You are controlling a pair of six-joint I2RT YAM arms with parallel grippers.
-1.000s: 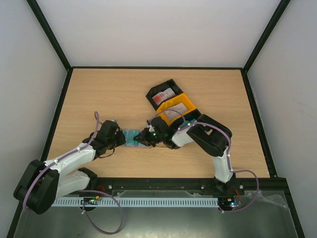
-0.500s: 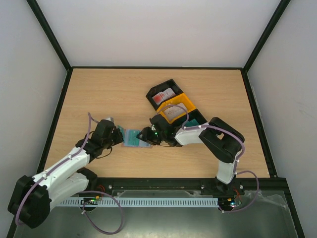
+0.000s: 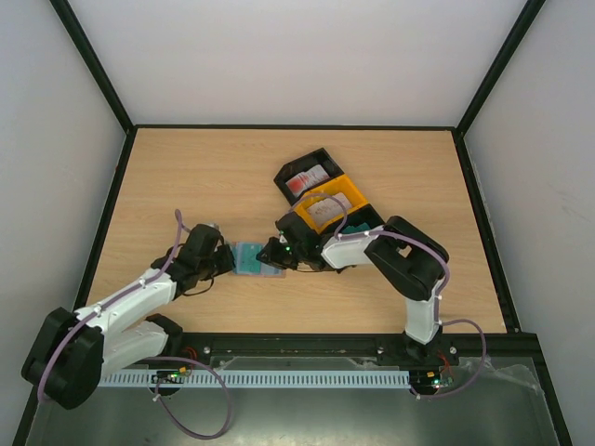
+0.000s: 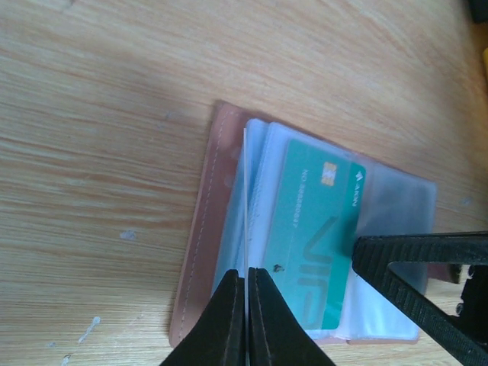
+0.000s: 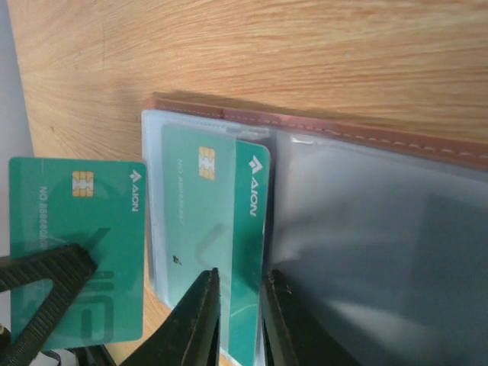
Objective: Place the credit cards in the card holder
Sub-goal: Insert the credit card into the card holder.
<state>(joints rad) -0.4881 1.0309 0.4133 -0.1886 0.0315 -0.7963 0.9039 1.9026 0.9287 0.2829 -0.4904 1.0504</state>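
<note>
My left gripper (image 4: 246,276) is pressed together on a teal card, and the card holder (image 4: 204,229) lies open on the wooden table (image 4: 91,152) right in front of it. My right gripper (image 5: 238,278) has its fingers close with a small gap, tips over a teal card (image 5: 221,206) that sits partly in a clear pocket, and I cannot tell if they pinch it. The teal card (image 5: 76,229) in my left gripper shows beside those fingers, past the holder's edge.
</note>
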